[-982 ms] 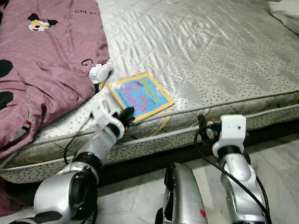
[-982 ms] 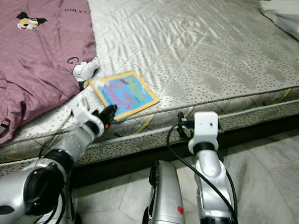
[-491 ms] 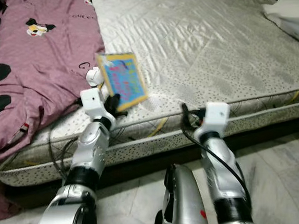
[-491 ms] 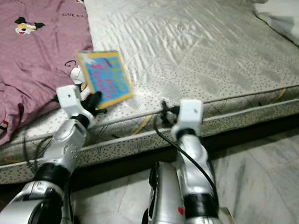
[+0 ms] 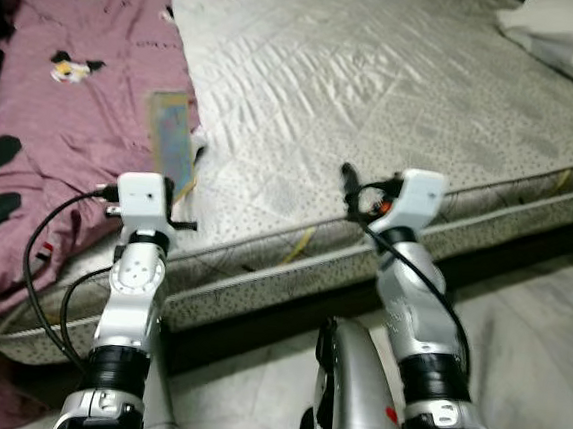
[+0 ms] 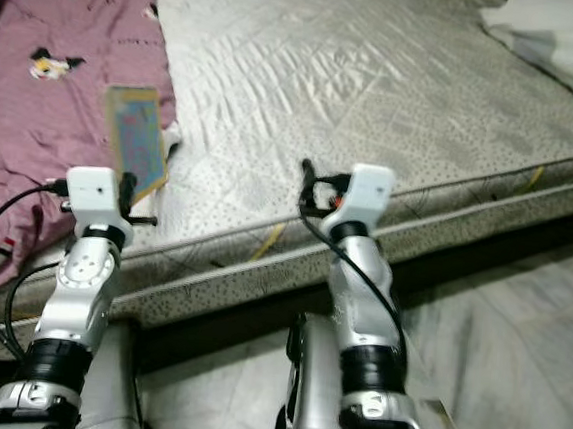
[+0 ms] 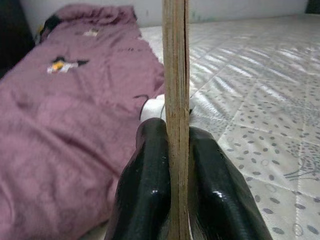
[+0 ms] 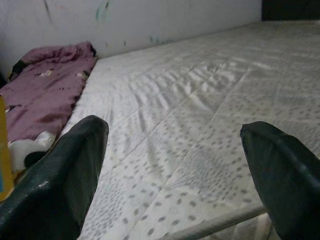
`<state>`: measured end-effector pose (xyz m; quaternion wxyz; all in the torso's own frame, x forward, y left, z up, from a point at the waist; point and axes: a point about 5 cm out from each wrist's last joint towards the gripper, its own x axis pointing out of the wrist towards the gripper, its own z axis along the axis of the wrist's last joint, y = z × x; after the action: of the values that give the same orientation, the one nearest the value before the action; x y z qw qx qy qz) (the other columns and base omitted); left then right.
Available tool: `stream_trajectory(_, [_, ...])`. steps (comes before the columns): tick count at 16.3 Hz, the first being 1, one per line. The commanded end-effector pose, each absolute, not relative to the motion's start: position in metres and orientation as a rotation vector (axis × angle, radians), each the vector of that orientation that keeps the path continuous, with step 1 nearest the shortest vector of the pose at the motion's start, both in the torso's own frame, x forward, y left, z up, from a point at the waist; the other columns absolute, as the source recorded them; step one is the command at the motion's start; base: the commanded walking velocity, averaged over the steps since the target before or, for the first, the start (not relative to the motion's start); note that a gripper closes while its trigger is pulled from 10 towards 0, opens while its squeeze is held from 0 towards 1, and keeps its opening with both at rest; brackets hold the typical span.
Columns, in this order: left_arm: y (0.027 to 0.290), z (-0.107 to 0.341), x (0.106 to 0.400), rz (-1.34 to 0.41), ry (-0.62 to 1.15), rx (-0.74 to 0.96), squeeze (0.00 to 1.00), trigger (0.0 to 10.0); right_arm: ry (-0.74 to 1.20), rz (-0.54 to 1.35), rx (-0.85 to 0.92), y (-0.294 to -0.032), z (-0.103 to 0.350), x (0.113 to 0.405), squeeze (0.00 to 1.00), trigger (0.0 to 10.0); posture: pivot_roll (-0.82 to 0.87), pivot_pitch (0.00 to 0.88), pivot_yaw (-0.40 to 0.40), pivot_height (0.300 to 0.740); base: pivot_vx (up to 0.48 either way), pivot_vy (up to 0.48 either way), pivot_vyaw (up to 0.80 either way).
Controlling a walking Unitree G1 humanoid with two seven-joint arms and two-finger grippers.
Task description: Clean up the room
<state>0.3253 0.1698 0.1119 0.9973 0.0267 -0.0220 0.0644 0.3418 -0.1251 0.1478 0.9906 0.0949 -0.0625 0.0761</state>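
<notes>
Over the mattress point(image 5: 397, 94) edge we're now holding the picture book point(image 5: 168, 144) upright, lifted clear in our clamped left gripper point(image 7: 176, 150), right gripper point(image 8: 170, 175) hanging open, so it's ready to put away.

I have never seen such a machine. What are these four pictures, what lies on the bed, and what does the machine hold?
This is a humanoid robot with two silver arms, each ending in two black fingers. Two pictures come from cameras in its head, looking down at a bare silver-grey quilted mattress. A crumpled purple blanket with cartoon prints lies along the mattress's left side. The other two pictures come from wrist cameras. The left gripper pinches a thin colourful children's book, held upright above the mattress edge. The right gripper is open and holds nothing.
</notes>
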Motion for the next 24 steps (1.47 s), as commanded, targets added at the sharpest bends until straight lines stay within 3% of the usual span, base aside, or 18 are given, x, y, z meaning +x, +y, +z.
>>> stream_trajectory(1, [0.174,0.123,0.326,0.126,-0.095,0.127,0.0,10.0,-0.144,0.161,0.215,-0.12,0.152,0.34,0.0,10.0,0.0,0.0,0.068,0.482,0.0,0.0,0.0])
stream_trajectory(8, [0.146,0.124,0.316,0.01,-0.107,0.083,0.0,10.0,-0.109,0.188,0.195,-0.12,0.144,0.335,0.0,10.0,0.04,0.0,0.001,0.535,0.0,0.0,0.0])
stream_trajectory(12, [0.146,0.121,0.313,-0.018,-0.103,0.1,0.0,10.0,-0.105,0.215,0.18,-0.108,0.139,0.328,0.0,10.0,0.05,0.0,0.007,0.543,0.0,0.0,0.0])
stream_trajectory(19, [0.135,0.119,0.309,-0.079,-0.07,0.053,0.0,10.0,-0.118,0.209,0.205,-0.11,0.141,0.328,0.0,10.0,0.04,0.0,0.011,0.611,0.0,0.0,0.0])
stream_trajectory(24, [0.139,0.123,0.315,-0.033,-0.075,0.09,0.0,10.0,-0.1,0.211,0.195,-0.108,0.136,0.328,0.0,10.0,0.06,0.0,-0.01,0.669,0.0,0.0,0.0])
